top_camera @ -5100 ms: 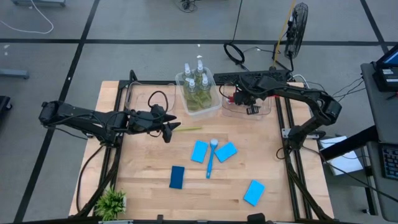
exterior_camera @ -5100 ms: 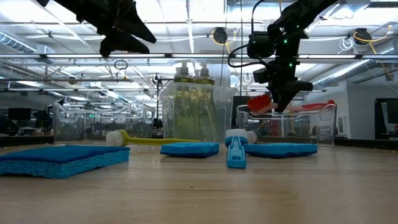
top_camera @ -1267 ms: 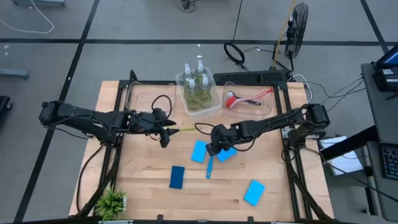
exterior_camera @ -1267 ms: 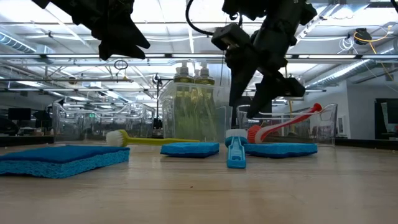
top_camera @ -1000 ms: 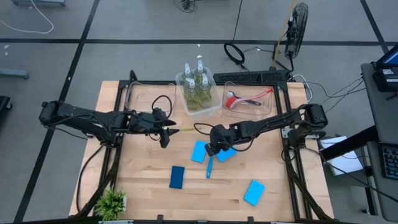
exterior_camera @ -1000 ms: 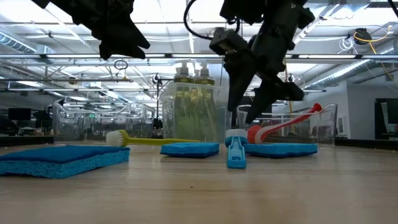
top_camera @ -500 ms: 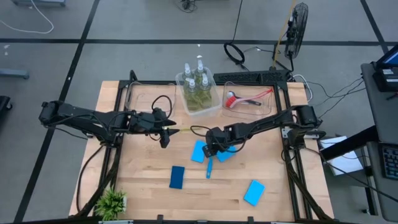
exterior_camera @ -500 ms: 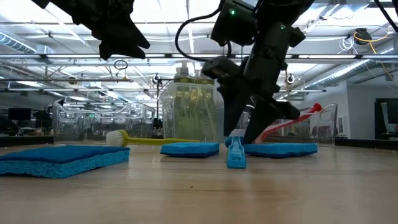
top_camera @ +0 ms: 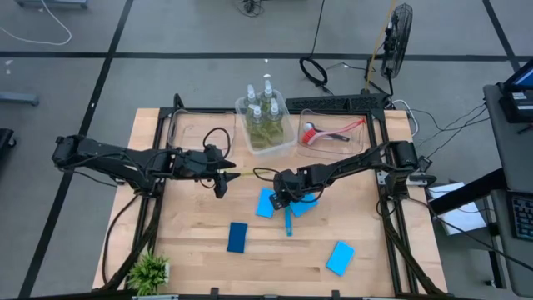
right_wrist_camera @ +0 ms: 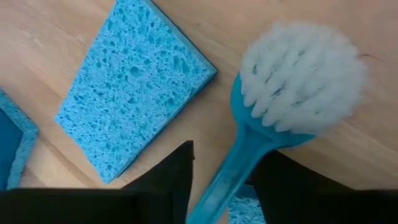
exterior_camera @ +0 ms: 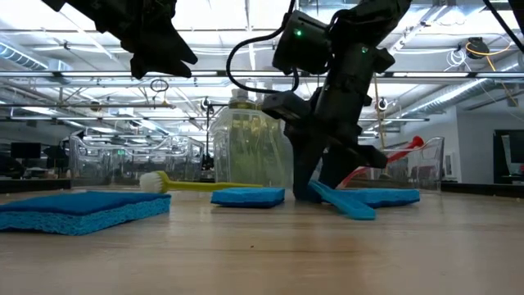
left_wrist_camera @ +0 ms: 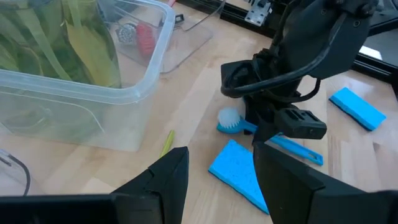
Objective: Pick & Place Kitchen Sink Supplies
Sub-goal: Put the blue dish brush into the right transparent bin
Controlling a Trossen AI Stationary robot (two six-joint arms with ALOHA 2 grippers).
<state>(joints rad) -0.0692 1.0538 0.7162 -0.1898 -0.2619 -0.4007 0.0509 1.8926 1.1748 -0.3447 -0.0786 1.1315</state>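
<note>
Dark fingers of the left gripper (top_camera: 221, 173) stand apart, holding nothing, hovering left of the blue brush (top_camera: 288, 213), with the green brush (exterior_camera: 192, 184) lying near it. Right gripper (top_camera: 282, 196) is down at the blue brush's neck, fingers either side of the handle just behind the white bristles, between two blue sponges (top_camera: 266, 202).

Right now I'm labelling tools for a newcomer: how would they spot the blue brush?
Start at the clear bin of pump bottles at the table's back edge, then come forward to the right gripper at mid-table. The blue brush lies between its fingers, among flat blue sponges; it alone has a long blue handle and white bristles.
</note>
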